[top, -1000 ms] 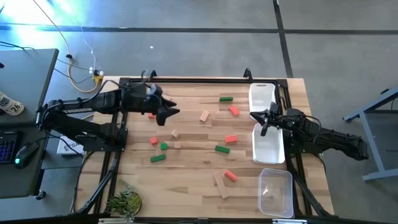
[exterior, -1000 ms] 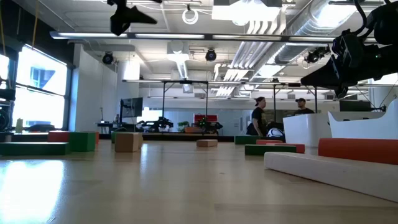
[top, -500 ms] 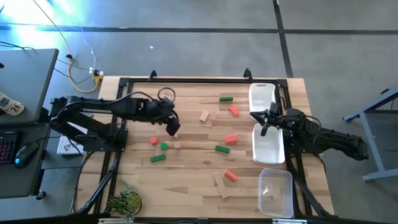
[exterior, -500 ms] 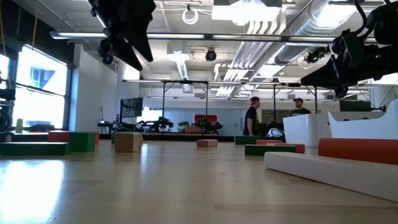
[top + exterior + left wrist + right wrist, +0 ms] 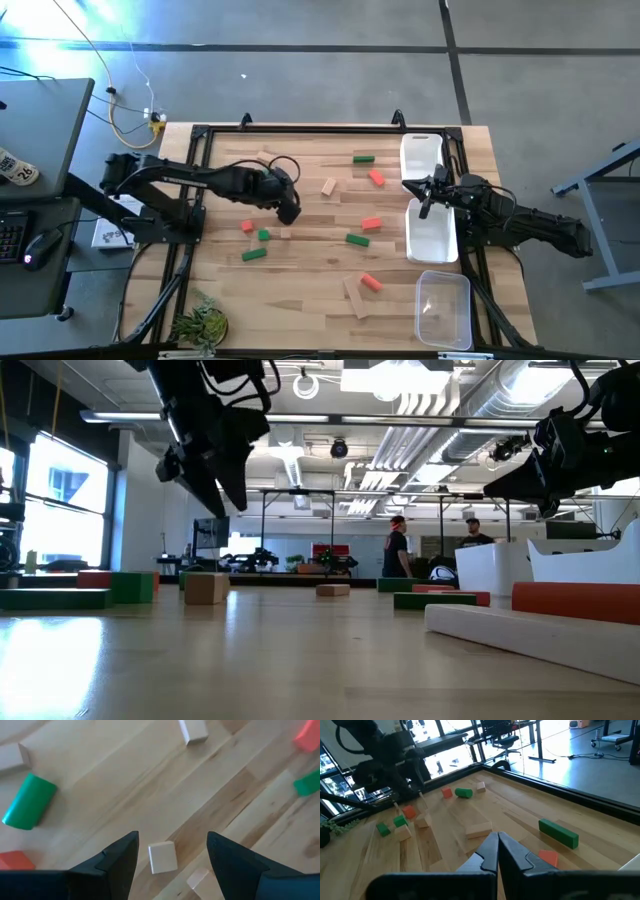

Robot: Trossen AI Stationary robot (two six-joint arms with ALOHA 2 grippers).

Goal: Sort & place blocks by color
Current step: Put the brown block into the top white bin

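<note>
From above, on pale wooden plank counter (image 5: 310, 270): scattered small green, red and tan wooden blocks (image 5: 300, 225); left hand (image 5: 288, 212) spread open over small tan wooden cube (image 5: 162, 856). Right hand (image 5: 427, 197) shut, above white tray (image 5: 432, 240). At counter level: open office, two people standing far off.

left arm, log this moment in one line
left claw: open, over small tan wooden cube | right claw: shut, idle by white tray | held: nothing
</note>
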